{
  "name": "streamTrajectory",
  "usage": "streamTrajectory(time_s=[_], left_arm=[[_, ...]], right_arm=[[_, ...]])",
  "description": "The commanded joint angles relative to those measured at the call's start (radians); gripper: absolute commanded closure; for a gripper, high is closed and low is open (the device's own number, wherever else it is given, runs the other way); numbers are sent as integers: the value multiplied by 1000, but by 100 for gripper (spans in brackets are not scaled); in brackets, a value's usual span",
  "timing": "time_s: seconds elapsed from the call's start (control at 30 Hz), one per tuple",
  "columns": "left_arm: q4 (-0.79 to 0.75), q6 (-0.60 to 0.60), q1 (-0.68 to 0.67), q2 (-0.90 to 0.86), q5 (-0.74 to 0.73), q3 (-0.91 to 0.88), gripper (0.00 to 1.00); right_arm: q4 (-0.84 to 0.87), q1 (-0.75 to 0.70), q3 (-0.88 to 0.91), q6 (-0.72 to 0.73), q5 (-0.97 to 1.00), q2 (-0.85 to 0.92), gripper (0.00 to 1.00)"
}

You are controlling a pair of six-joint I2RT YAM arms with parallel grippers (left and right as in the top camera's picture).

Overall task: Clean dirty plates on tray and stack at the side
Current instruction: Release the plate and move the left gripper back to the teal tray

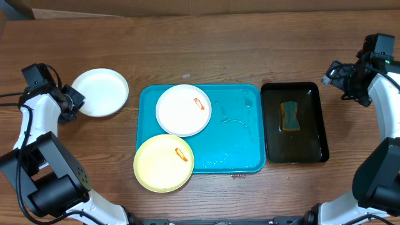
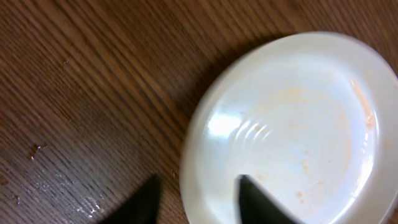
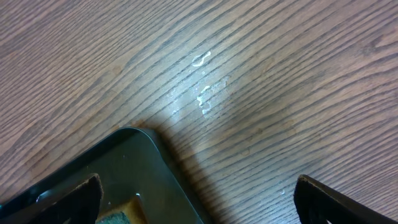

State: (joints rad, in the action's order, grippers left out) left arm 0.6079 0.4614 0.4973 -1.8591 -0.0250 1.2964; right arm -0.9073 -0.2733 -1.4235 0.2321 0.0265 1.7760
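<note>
**Task items.** A white plate is found on the bare wooden table, left of the turquoise tray and apart from it. Faint orange traces are seen inside it in the left wrist view. A second white plate is seated in the tray's far-left part and bears an orange smear. A pale yellow plate, likewise smeared, is lodged at the near-left corner, overhanging the rim, with its far edge meeting the second white plate.

**Left gripper**. It is positioned at the table plate's left rim. The fingers are parted astride that rim, one over the wood and one over the plate's inside. Clear space shows on both sides, and nothing is pinched.

**Right gripper**. It is held over bare wood beyond the far-right corner of the black tray, fingers spread wide and empty.

**Other.** A sponge is lying in the black tray.
</note>
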Motion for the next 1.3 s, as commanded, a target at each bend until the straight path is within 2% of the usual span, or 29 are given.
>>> streamTrajectory(time_s=[0.0, 0.07, 0.17, 0.3, 0.37, 0.53, 0.6, 0.7, 0.9, 1.07, 1.27], left_arm=[[1, -28, -8, 16, -48, -6, 40], [20, -96, -8, 16, -161, -2, 35], [19, -137, -16, 20, -331, -1, 35], [62, -171, -51, 45, -474, 7, 35], [105, -171, -82, 65, -499, 8, 36], [275, -244, -222, 108, -477, 8, 38], [320, -245, -276, 106, -418, 5, 44], [350, -244, -367, 105, -277, -15, 46], [295, -220, -526, 105, -99, -96, 45], [206, -221, -587, 105, -60, -145, 46], [154, -198, -599, 105, -60, -149, 58]], right_arm=[[5, 1, 0, 5, 6, 1, 0], [5, 1, 0, 5, 6, 1, 0], [5, 1, 0, 5, 6, 1, 0], [5, 1, 0, 5, 6, 1, 0], [5, 1, 0, 5, 6, 1, 0], [5, 1, 0, 5, 6, 1, 0], [5, 1, 0, 5, 6, 1, 0], [5, 1, 0, 5, 6, 1, 0], [5, 1, 0, 5, 6, 1, 0], [5, 1, 0, 5, 6, 1, 0], [5, 1, 0, 5, 6, 1, 0]])
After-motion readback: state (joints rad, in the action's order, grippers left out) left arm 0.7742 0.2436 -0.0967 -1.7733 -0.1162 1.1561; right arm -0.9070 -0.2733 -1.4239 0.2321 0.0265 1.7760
